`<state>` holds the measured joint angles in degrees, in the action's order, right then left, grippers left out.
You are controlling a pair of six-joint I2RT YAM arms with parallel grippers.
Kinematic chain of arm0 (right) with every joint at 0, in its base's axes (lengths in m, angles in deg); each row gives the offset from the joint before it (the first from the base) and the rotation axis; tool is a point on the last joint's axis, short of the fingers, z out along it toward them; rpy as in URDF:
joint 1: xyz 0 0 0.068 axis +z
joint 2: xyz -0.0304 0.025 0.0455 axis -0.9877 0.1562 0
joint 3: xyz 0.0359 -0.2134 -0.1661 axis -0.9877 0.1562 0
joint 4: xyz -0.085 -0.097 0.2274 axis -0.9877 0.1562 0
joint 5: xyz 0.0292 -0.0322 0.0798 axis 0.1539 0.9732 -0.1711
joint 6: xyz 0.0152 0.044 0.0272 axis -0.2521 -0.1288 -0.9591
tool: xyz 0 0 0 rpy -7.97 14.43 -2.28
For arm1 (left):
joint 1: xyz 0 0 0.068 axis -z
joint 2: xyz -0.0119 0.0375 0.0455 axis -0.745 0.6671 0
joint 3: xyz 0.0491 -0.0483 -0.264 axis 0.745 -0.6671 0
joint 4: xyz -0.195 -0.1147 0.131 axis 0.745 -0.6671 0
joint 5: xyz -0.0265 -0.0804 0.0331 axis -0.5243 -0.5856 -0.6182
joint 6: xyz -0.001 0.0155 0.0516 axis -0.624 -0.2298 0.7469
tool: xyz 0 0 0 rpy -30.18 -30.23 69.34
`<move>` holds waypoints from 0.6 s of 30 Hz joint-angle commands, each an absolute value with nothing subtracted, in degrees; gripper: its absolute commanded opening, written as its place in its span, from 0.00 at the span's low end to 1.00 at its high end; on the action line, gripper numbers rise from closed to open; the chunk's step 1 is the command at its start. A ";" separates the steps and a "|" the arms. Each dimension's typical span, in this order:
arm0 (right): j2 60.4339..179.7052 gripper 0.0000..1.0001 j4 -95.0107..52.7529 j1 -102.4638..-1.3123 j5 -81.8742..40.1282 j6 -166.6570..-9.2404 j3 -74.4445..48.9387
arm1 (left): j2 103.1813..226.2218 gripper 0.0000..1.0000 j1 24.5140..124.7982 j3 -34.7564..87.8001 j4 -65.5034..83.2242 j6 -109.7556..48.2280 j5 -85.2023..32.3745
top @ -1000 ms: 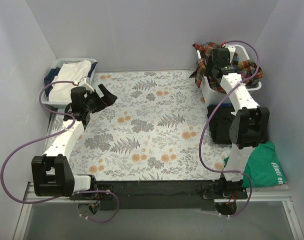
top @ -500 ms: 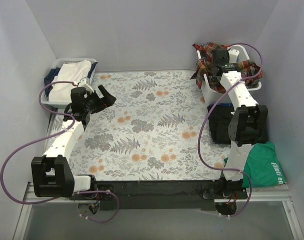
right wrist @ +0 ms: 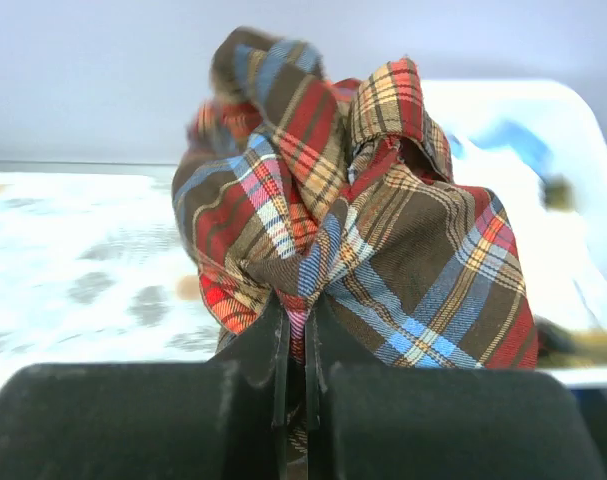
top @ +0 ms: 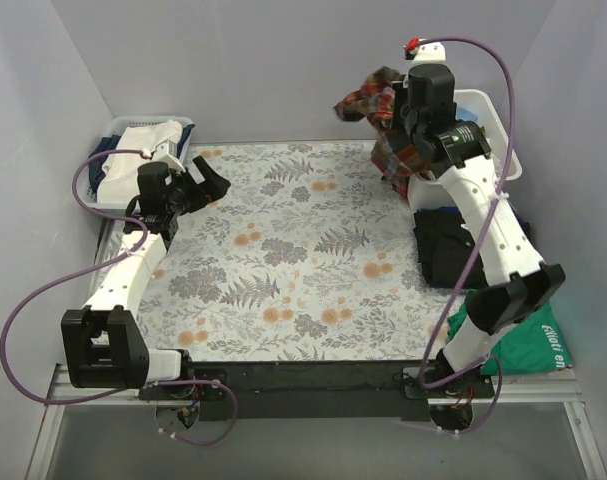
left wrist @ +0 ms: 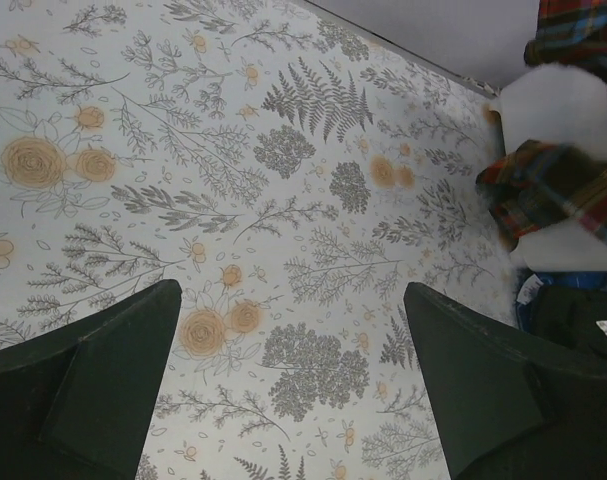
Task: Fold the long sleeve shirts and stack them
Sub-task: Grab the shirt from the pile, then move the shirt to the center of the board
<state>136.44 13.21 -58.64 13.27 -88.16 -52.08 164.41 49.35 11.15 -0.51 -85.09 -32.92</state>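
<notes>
Right gripper point(right wrist: 295, 318), its jaws pressed tight on a pinch of fabric, holds the plaid shirt point(right wrist: 363, 230) up in the air over the far right corner of the table point(top: 283, 300). The shirt is a flannel in red, brown, blue and yellow checks. It is bunched into a loose, crumpled bundle that rises above the fingers in the right wrist view. From above, the right arm reaches high and the shirt hangs beside the white basket point(top: 488, 125) that stands in that far right corner. The shirt's lower end appears to rest against the basket's wall, though the folds make that hard to confirm.

The left gripper point(left wrist: 291, 300) is spread wide with nothing between its fingers. It hovers above the flowered tablecloth toward the far left corner, pointing across the table to the right.

A pile of folded black garments point(top: 448, 250) lies at the right edge of the table, just on the near side of the white basket. A green garment point(top: 533, 335) with white lettering lies at the near right corner, partly hidden by the right arm.

A second basket point(top: 123, 128) sits at the far left corner, just beside the left gripper. It holds a white cloth point(top: 143, 145) on top of something darker.
</notes>
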 commanded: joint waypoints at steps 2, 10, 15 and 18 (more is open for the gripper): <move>128.82 0.01 6.49 -46.08 1.11 -78.87 -51.82 | 165.67 0.96 49.04 15.26 -1.41 -86.59 -27.31; 122.41 0.62 10.09 -32.76 2.76 -77.69 -34.87 | 164.63 0.98 49.04 22.81 -13.80 -94.76 6.57; 112.14 0.99 3.61 -32.85 12.50 -80.69 -19.68 | 162.07 0.98 49.04 23.52 -20.75 -96.70 16.73; 110.53 0.99 1.13 -34.08 15.59 -83.67 -16.14 | 160.32 0.98 49.04 21.86 -21.72 -96.18 15.60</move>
<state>116.81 8.60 -32.79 8.35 -79.81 -18.11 164.30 49.22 21.92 -16.05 -95.04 8.06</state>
